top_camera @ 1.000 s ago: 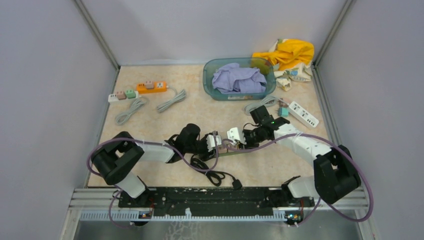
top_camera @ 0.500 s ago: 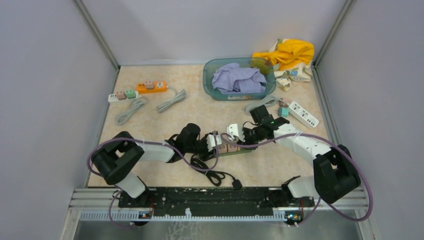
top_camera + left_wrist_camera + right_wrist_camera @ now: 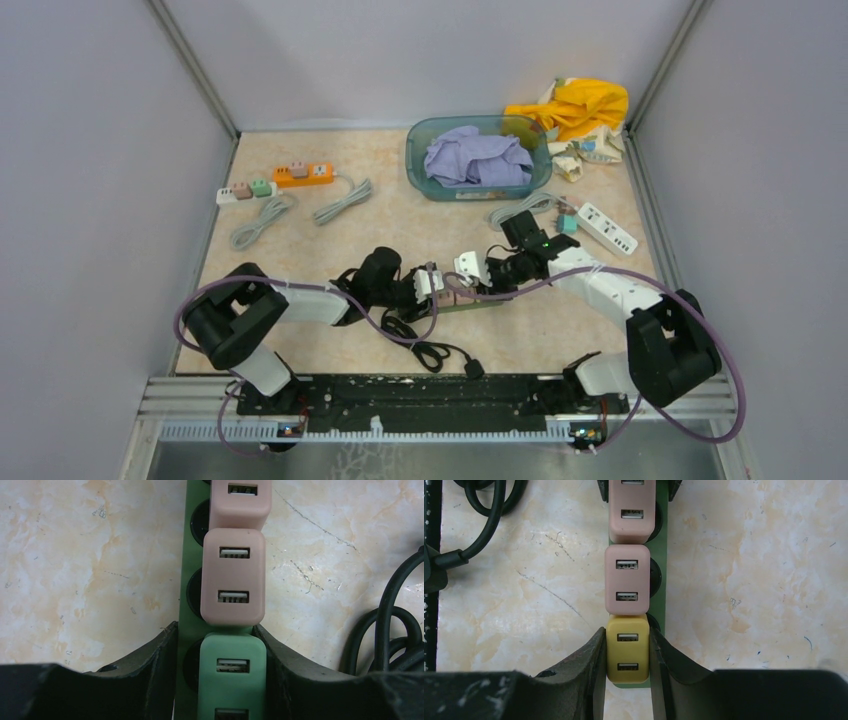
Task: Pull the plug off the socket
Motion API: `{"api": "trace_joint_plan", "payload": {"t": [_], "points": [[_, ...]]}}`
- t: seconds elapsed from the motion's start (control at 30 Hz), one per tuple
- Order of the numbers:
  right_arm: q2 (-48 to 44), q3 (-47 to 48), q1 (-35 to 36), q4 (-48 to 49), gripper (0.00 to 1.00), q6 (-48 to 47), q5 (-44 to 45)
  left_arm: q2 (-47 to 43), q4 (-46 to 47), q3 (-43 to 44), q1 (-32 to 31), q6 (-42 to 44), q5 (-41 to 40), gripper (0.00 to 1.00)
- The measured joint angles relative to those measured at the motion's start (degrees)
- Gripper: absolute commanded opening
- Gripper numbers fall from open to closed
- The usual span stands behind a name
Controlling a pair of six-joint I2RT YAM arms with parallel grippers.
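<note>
On marbled table [image 3: 749, 580], right claw [image 3: 626, 632] clamps yellow plug [image 3: 626, 652].

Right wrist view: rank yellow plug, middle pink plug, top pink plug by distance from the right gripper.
1. Yellow plug, between the right gripper's fingers.
2. Middle pink plug, just beyond, mid-frame.
3. Top pink plug, at the top edge.

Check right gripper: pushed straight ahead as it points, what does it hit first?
Likely the nearest pink plug, right ahead of the yellow plug that the right gripper clamps; the two look butted together.
</note>
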Motion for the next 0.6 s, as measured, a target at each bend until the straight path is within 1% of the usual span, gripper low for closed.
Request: {"api": "trace_joint_plan", "payload": {"t": [0.2,0.3,0.43,0.6], "points": [[-0.1,0.0,0.3,1.7,0.0,5.6,1.5,0.0,-0.1,0.1,0.0,-0.2,-0.1,0.01],[-0.1,-0.1,-0.7,2.1,0.0,6.6,1.2,0.0,-0.1,0.1,0.0,-0.2,-0.1,0.01],[-0.7,-0.7,-2.4,1.9,0.0,4.8,-0.8,0.0,0.0,0.1,0.0,-0.2,-0.2,0.01],[-1.6,-1.0,-3.0,-0.9,0.0,-0.9,-3.8,0.1,-0.1,0.3,-0.3,-0.2,-0.1,0.01]]}}
